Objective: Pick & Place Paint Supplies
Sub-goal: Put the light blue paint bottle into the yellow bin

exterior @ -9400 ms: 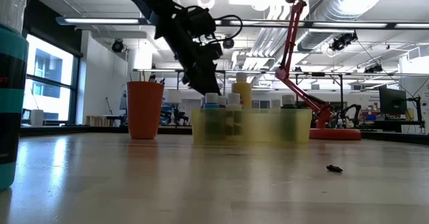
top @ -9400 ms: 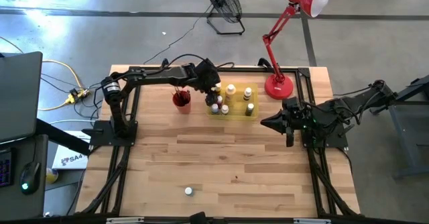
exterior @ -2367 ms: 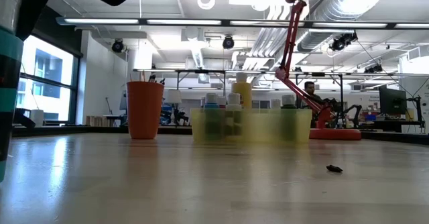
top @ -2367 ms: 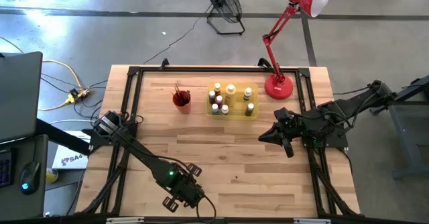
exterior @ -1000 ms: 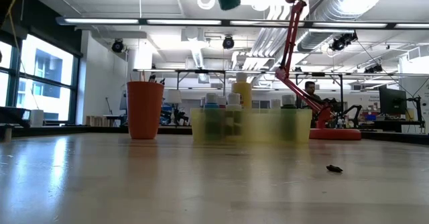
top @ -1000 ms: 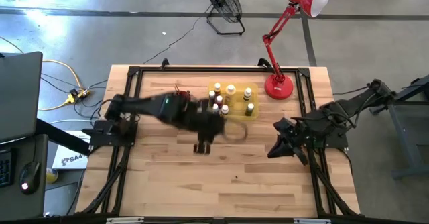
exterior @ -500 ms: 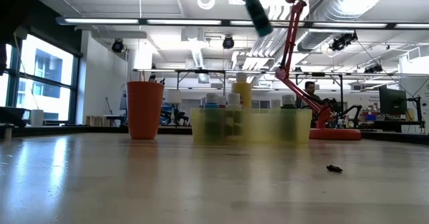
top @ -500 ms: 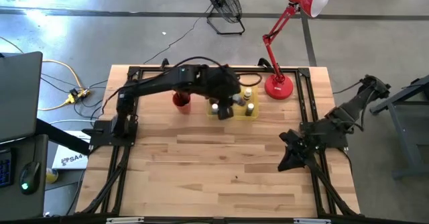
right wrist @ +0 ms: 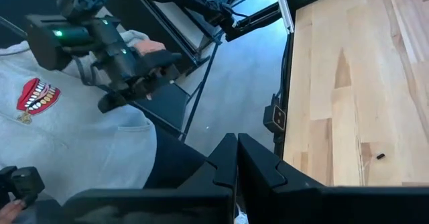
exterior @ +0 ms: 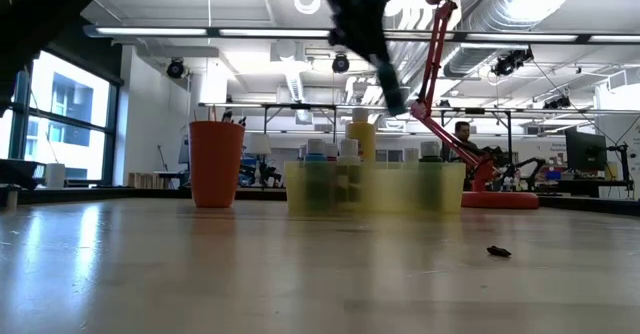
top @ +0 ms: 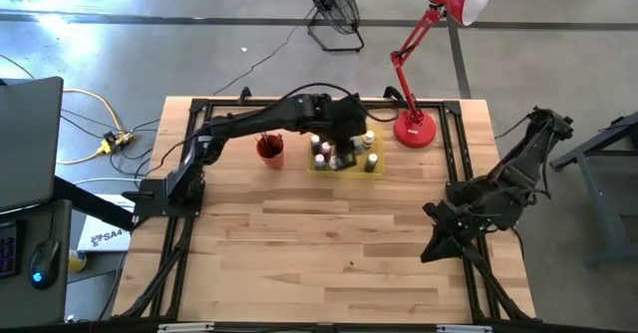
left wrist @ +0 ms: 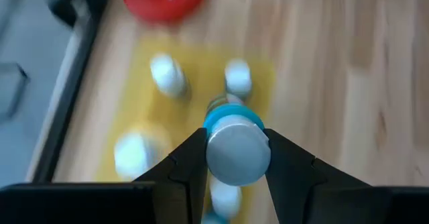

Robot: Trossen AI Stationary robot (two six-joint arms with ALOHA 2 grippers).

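At the table's far edge, L to R: a small red cup [top: 269,149] with dark-handled brushes [top: 265,135] standing in it, number can't be told; just beside it a flat translucent yellow tray [top: 374,167] holding paint bottles [top: 370,141], approx. five caps countable from overhead, others hidden under the arm; then the red desk lamp [top: 416,129] on its round base at the far R corner. Left gripper [top: 344,146] hangs directly above the tray, its two fingers [left wrist: 186,167] clamped on one bottle w/ a blue band and white cap [left wrist: 237,149], lifted off the tray's floor, four pale caps blurred below it in the wrist view. Right gripper [top: 431,251] sits off the table's R edge, pointing down past the frame rail, fingers pressed together w/ nothing between them; its wrist view looks over the edge at a person in a grey shirt [right wrist: 74,150] holding a control handle. Wide bare wood [top: 329,253] fills the centre and near half of the table, one tiny dark speck [exterior: 498,251] on it, well clear of the tray. Black frame rails run along both sides.
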